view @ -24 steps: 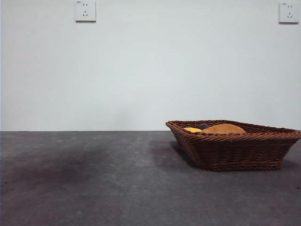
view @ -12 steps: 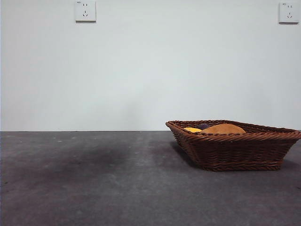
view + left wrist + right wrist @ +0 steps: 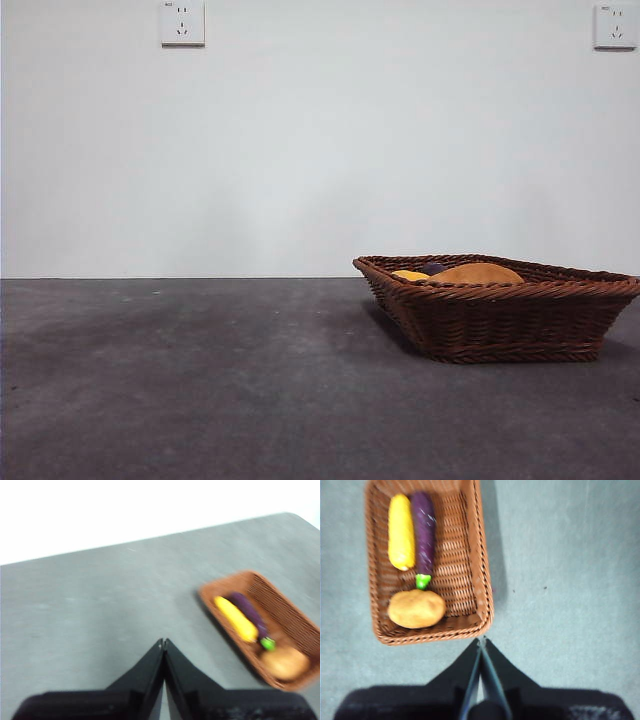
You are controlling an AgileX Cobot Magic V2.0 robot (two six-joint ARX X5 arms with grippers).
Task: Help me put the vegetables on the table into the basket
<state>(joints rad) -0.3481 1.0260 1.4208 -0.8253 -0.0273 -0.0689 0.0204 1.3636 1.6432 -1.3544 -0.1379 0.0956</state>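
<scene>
Plain white wall (image 3: pixel 320 150) w/ two sockets, one (image 3: pixel 181 22) high over the bare side, the other (image 3: pixel 614 25) above the basket, backs a dark grey speckled table (image 3: pixel 200 380). Neither arm shows in the front view; both hang above the surface, seen only via wrist cams.

Left gripper (image 3: pixel 163 641): jaws pressed together tip to tip, holding nothing, poised over bare table well apart from the basket (image 3: pixel 287 615), which sits off to one side of it near the table's rounded corner. Right gripper (image 3: pixel 481 639): jaws likewise closed on nothing, tips just outside the basket's short end wall, over the braided rim's outer edge or just beside it; not touching, well above the basket.

Basket holds all three veg. Potato (image 3: pixel 416 608) lies at the short end nearest the right gripper, eggplant (image 3: pixel 423 530) runs lengthwise beyond it, green stem (image 3: pixel 423 581) pointing toward the potato and nearly touching. Yellow piece (image 3: pixel 401 532) lies alongside the eggplant, touching or just beside, next to the long wall. In the front view only the potato's top (image 3: pixel 478 273), a bit of yellow (image 3: pixel 409 275) and purple (image 3: pixel 433 268) peek over the rim.

Room: half the basket floor beside the eggplant is bare weave. Table around the basket is open on every visible side.
</scene>
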